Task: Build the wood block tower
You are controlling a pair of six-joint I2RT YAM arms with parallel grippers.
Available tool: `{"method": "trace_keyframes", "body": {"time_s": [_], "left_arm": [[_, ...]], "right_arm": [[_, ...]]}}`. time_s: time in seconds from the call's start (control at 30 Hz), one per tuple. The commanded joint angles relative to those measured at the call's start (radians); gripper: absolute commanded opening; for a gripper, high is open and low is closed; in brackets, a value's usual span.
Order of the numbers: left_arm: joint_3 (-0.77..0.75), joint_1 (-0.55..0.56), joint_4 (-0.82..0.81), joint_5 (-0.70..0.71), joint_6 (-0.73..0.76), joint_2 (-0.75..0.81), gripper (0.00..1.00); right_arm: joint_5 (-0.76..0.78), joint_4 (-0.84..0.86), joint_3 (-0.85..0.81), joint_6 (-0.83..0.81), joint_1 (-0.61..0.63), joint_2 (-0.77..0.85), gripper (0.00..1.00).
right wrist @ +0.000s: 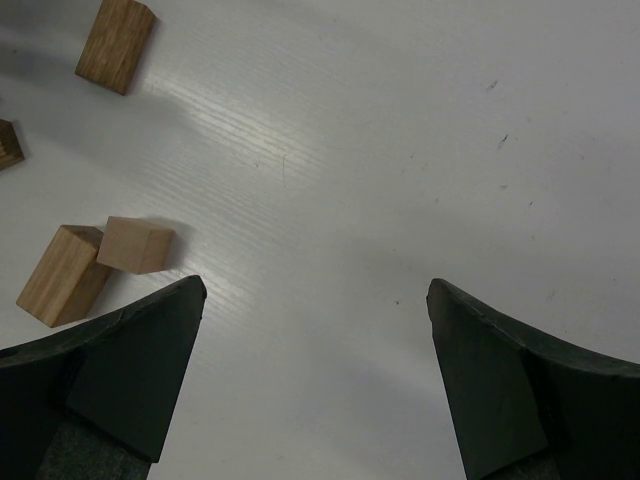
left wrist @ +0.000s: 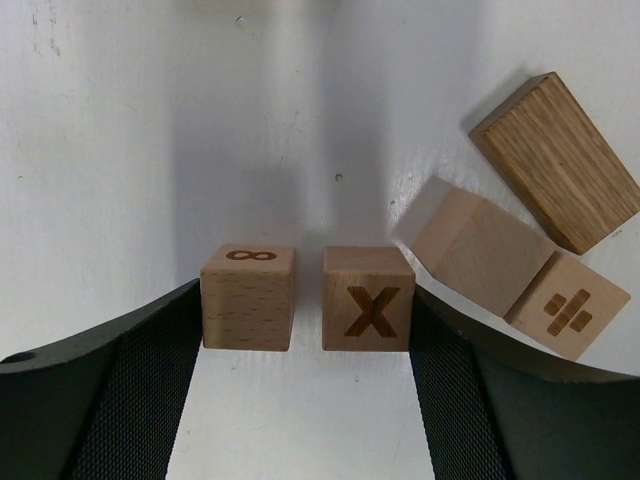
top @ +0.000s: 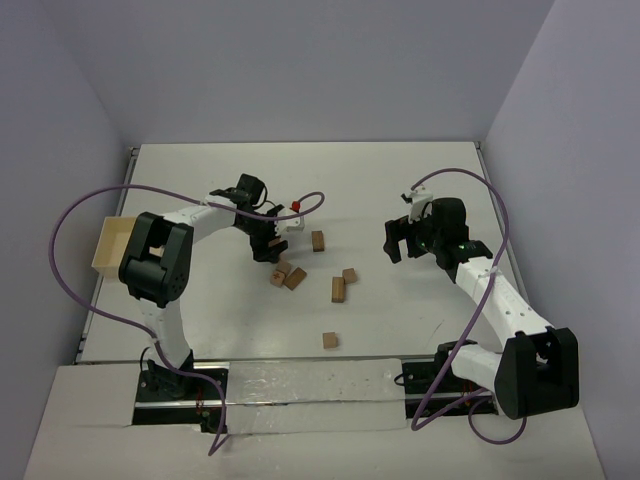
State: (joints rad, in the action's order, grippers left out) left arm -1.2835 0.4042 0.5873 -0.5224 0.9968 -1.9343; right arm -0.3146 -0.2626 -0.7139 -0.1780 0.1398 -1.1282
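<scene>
**Between the left claw's fingers: two cubes on one closing line**

At the left wrist I read the left claw (left wrist: 305, 300) spread wide and holding nothing. Its fingers (left wrist: 100, 400) flank two of the wood blocks (top: 339, 289) at once. The infinity cube (left wrist: 248, 297) sits just beside the left finger. The X cube (left wrist: 368, 298) sits just beside the right finger, and a narrow gap separates the two cubes. Both stand flat on the bench (left wrist: 120, 150), side by side along the line on which the fingers close.

I judge that closing from this pose would press the cubes together rather than take one. The claw should first shift sideways, or turn so that a single cube is straddled.

A cube showing no sign lies tilted just to the right of the X cube, the division-sign cube touching its far side. The dark long block (left wrist: 555, 160) lies beyond it.

The right claw (right wrist: 315, 300) is also spread wide and holding nothing. It hangs over bare bench, with the blocks in its view off to its left. The left arm is therefore the nearer one.

No tower stands yet; every block I can see lies loose.
</scene>
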Motion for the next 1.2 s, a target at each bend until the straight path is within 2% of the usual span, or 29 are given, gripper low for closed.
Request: {"method": "trace_keyframes", "body": {"time_s": [0.0,0.37,0.57,0.9,1.07,1.17], "left_arm": [[-0.034,0.004,0.013,-0.004,-0.007,0.005,0.83],[-0.035,0.004,0.018,0.006,-0.01,0.004,0.74],[-0.044,0.004,0.024,0.01,-0.015,-0.003,0.72],[-0.057,0.004,0.041,0.007,-0.001,0.001,0.6],[-0.131,0.004,0.106,0.03,0.008,-0.008,0.32],[-0.23,0.009,0.178,0.038,-0.008,-0.025,0.1]], "right_arm": [[0.007,0.036,-0.001,-0.012,0.006,0.011,1.0],[0.008,0.036,0.001,-0.012,0.006,0.011,1.0],[0.008,0.037,0.001,-0.012,0.004,0.009,1.0],[0.008,0.036,-0.002,-0.012,0.006,0.007,1.0],[0.006,0.036,-0.002,-0.009,0.006,0.01,1.0],[0.005,0.036,-0.006,-0.006,0.004,0.008,1.0]]}}
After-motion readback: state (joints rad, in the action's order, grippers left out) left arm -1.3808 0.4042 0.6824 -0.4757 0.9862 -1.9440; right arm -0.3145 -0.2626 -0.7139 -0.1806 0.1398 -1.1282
